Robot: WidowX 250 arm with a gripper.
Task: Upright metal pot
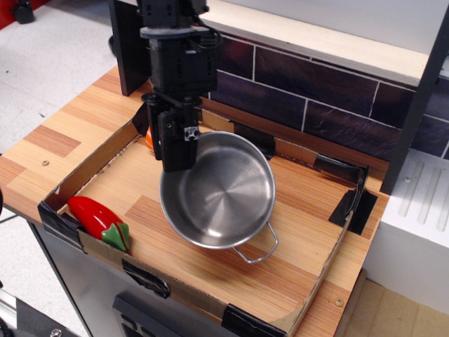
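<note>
- One shiny round stainless-steel pot (219,193) sits mouth-up mid-counter, wire loop handle (258,247) toward the front edge.
- Black gripper (177,151) open at pot's left rim.
- Red toy pepper (97,219) at front-left corner.

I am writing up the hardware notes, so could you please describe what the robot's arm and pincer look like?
The arm is matte black and boxy, with thin black cables looped near its upper housing. The pincer is black too, with long flat fingers and a small white patterned marking near the tips.
</note>
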